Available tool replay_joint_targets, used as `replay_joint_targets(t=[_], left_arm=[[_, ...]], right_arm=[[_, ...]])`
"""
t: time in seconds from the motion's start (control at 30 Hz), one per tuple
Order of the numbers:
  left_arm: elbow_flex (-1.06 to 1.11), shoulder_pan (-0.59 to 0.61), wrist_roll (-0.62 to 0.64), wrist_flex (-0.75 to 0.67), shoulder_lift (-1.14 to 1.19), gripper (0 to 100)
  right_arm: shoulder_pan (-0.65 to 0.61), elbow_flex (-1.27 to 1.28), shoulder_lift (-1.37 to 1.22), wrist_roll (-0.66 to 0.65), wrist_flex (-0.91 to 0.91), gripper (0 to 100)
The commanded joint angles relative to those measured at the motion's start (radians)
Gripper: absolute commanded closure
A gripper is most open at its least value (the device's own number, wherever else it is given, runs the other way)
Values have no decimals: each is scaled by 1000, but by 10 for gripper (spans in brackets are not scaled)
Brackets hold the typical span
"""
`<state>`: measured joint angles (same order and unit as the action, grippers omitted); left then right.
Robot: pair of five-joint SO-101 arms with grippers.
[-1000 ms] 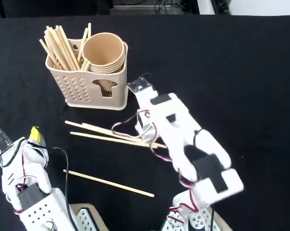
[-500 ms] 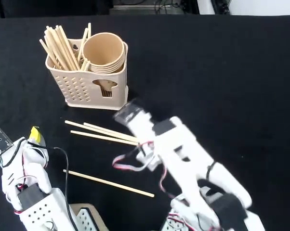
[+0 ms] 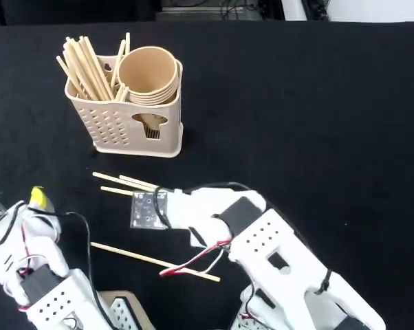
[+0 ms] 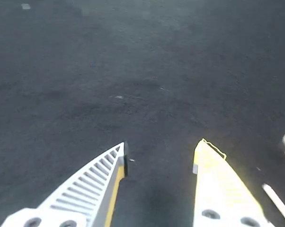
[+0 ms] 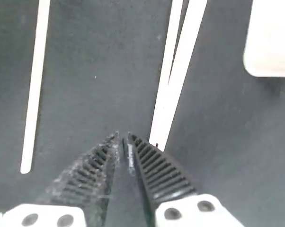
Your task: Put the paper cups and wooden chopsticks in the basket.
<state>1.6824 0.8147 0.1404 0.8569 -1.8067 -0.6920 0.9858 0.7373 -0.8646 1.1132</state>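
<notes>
At the near left edge of the black worktop (image 3: pixel 317 124), the left end effector (image 4: pixel 161 151) hangs with its jaws spread wide and nothing between them. Farther back stands the beige perforated plastic basket (image 3: pixel 135 127), holding a bundle of wooden chopsticks (image 3: pixel 86 65) on its left side and a nested stack of tan paper cups (image 3: pixel 148 72) on its right. In front of it, four loose wooden chopsticks lie flat: an overlapping group of three and a single stick (image 5: pixel 36 85) nearer the arms. The right end effector (image 5: pixel 122 137) is low over the worktop, its tips just beside the group's end, jaws almost closed and gripping nothing.
</notes>
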Motion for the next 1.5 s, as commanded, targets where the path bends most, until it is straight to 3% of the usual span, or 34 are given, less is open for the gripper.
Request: replay_joint_targets(t=[0.0, 0.1, 0.63, 1.27, 1.47], left_arm=[[-22, 30, 9, 6, -14, 761], [-21, 4, 9, 6, -14, 761], [-15, 5, 5, 6, -14, 761], [-12, 2, 3, 6, -14, 761], [-12, 1, 2, 6, -14, 761]], right_arm=[[-20, 13, -35, -12, -86, 884], [-20, 1, -162, -12, -167, 804], [-20, -532, -854, 137, -229, 811], [-91, -865, -1161, 213, -146, 815], [-164, -866, -1162, 212, -66, 978]])
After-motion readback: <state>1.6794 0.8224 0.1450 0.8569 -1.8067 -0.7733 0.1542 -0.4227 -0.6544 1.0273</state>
